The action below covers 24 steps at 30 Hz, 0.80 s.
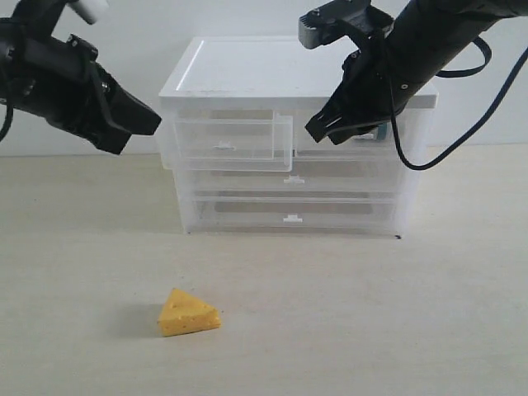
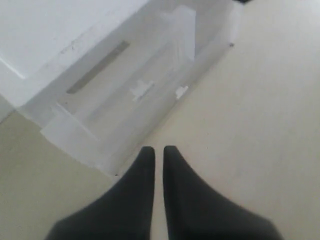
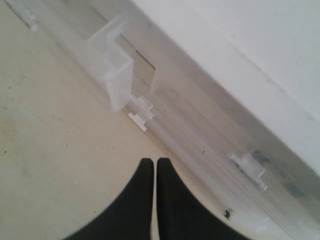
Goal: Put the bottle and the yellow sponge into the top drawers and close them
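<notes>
Yellow sponge (image 1: pixel 189 313) lies untouched while left end effector (image 1: pixel 151 122) and right end effector (image 1: pixel 318 130) hang closed, empty.

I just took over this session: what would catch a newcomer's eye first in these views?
A yellow sponge lies alone on the table, in front of a clear drawer cabinet. The top left drawer stands pulled out and looks empty. Two dark arms hover near the cabinet's top, the left fingers beside the open drawer, the right fingers before the top right drawer, both shut.
</notes>
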{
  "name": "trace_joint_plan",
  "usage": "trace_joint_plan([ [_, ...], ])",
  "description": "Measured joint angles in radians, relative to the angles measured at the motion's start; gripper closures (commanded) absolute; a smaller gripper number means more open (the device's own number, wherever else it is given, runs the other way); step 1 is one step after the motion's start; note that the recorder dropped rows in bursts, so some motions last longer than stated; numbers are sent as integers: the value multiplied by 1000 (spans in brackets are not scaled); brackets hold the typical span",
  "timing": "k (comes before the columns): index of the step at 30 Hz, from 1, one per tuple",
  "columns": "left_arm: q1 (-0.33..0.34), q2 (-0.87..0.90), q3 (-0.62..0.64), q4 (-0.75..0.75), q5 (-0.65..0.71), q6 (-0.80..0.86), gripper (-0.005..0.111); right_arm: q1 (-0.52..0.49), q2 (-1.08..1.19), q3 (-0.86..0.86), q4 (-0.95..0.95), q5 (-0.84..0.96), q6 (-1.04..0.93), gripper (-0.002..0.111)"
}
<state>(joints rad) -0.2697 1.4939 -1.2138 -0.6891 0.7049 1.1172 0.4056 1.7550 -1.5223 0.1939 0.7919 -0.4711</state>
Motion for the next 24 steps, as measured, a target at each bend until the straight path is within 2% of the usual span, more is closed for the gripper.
trace_joint_plan([
  [2,2,52,-76,64,80,-10,103,0,0,0,0,0,-2,108],
  [8,2,178,-301,126,250,2,103,0,0,0,-2,0,-7,108],
  [11,2,258,-438,187,423,25,103,0,0,0,-3,1,-7,108],
  [13,2,314,-520,230,475,51,101,0,0,0,-3,1,-7,108],
  [16,2,366,-579,253,494,123,82,0,0,0,-3,5,-7,108],
  [17,2,377,-588,251,496,159,69,0,0,0,-3,7,-7,108],
  [19,2,387,-594,242,502,224,48,0,0,0,-3,7,-7,108],
  [20,2,389,-596,239,504,247,43,0,0,0,-3,7,-7,108],
  [24,-4,389,-600,232,509,340,43,0,0,0,-3,7,-7,108],
])
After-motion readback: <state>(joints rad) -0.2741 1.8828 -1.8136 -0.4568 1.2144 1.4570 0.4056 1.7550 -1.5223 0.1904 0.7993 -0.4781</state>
